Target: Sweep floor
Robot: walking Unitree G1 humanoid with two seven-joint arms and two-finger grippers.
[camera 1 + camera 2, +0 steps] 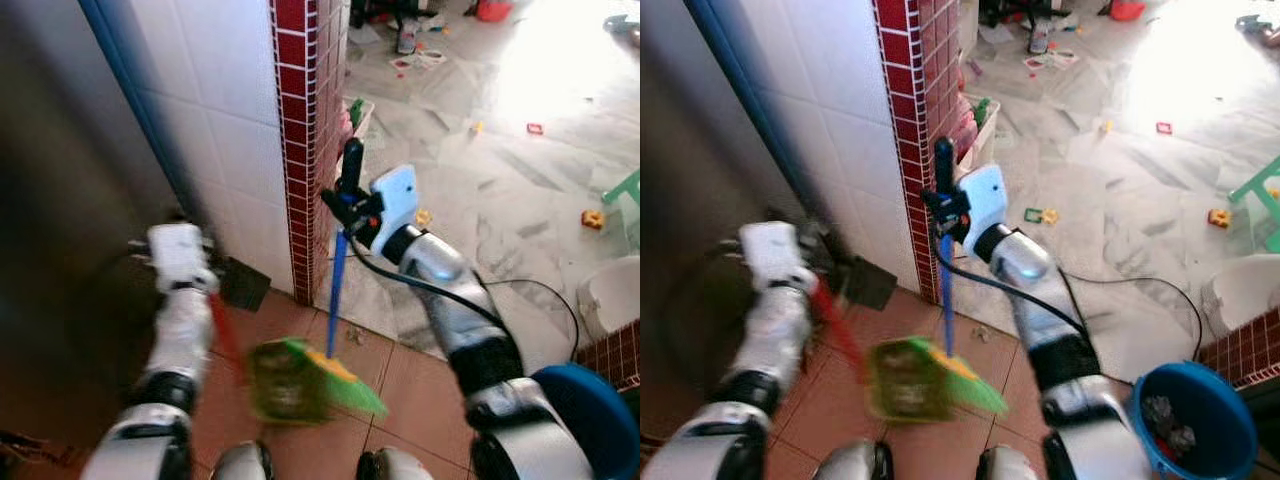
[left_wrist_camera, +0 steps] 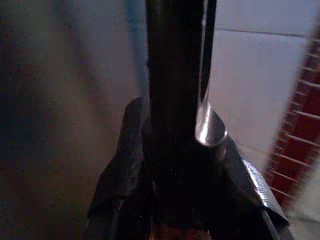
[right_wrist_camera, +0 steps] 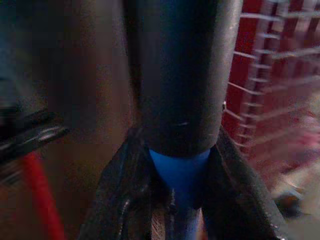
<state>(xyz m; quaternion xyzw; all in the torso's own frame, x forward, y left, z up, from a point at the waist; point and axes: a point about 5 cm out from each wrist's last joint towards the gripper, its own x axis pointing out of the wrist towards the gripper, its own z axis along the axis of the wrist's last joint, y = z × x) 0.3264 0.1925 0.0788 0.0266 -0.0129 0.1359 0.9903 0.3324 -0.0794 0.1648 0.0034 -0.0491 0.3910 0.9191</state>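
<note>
so the right gripper (image 1: 350,200) was pinching the blue-handled broom with the black grip cap (image 1: 337,290), fingers clamped round the handle near the top, and its green and yellow bristle head (image 1: 340,385) sat on the terracotta floor tiles (image 1: 300,320) right by the robot's feet. the left gripper (image 2: 175,165) was closed on the dark top of a red-handled green dustpan (image 1: 285,385), which was blurry, low next to the bristles. both were beside the red mosaic tile pillar (image 1: 310,130). progress-wise, i'd say barely into it: the white marble floor (image 1: 500,200) past the pillar had toys and scraps (image 1: 593,218) scattered everywhere. a blue bucket (image 1: 1195,420) with some bits in it stood on the floor by the right arm.
</note>
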